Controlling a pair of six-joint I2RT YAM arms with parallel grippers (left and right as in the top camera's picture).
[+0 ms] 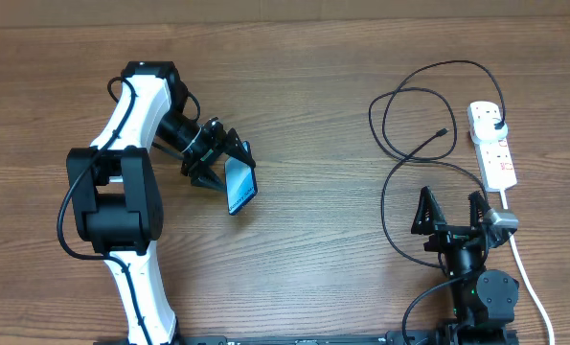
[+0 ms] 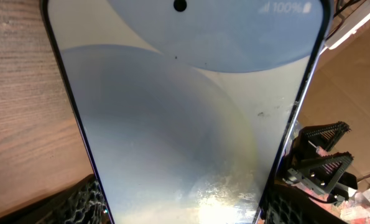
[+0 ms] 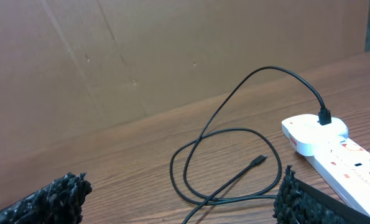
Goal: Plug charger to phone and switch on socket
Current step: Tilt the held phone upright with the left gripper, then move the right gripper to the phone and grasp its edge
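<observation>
The left gripper clamps the phone by its long edges, most of it jutting beyond the jaws. It probably leaves the port end free. Keep that grip firm and level.

The right gripper, jaws wide apart, should pinch the loose tip of the charger lying ahead of them.

The left arm reaches out with its wrist raised. The right arm sits folded.
</observation>
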